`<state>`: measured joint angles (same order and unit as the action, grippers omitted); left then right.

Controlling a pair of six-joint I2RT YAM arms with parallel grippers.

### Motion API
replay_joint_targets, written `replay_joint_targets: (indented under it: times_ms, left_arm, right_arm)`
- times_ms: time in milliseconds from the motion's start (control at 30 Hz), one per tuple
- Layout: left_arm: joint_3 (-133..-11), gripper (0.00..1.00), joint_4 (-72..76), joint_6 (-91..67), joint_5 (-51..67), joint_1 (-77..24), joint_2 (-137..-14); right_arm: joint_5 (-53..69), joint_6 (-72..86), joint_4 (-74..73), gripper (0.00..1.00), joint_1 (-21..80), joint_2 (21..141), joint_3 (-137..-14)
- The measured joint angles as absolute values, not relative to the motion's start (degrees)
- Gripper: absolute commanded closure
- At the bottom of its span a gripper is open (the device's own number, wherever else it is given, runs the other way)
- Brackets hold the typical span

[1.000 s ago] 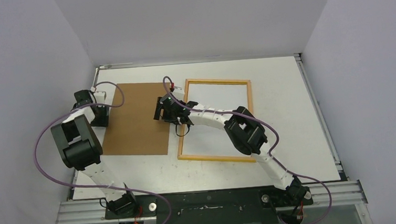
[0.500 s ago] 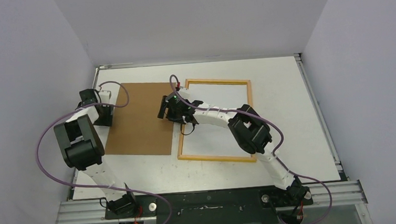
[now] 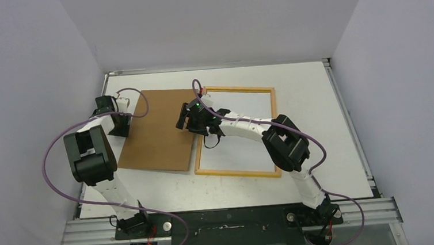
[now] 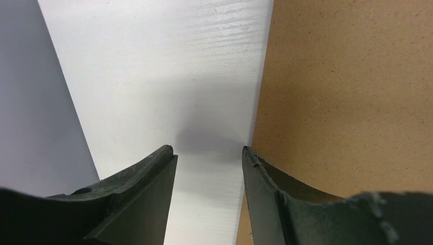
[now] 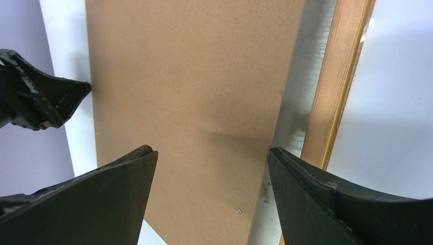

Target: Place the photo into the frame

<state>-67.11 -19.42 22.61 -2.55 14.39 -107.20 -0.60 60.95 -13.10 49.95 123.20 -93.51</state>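
The frame (image 3: 238, 173) lies pale wood back up right of the table's middle; its left rail shows in the right wrist view (image 5: 334, 92). Its opening is plain white (image 3: 243, 118); this looks like the photo's white reverse, but I cannot tell it from the table. The brown backing panel (image 3: 157, 132) lies just left of the frame, slightly skewed. My left gripper (image 3: 123, 122) is open at the panel's left edge (image 4: 352, 92), its right finger at that edge. My right gripper (image 3: 184, 118) is open, its right finger against the panel's right edge (image 5: 194, 76), holding that edge raised.
White table (image 3: 330, 120) with raised edges, closed in by grey walls on three sides. A narrow strip of table (image 5: 298, 102) separates the panel from the frame. The left gripper's fingers (image 5: 41, 99) show at the panel's far edge in the right wrist view.
The brown panel has slid right toward the frame and turned slightly. The left gripper moved right with it at its left edge. The right gripper shifted right and rose a little.
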Motion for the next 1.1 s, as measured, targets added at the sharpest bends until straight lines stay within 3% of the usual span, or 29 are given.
replay_joint_targets:
  times_ms: [1100]
  left_arm:
    - [-66.87,0.53,-20.45,20.03,-4.1,2.87,-106.72]
  right_arm:
    - [-0.73,62.83,-10.09,0.21,46.81,109.95,-74.3]
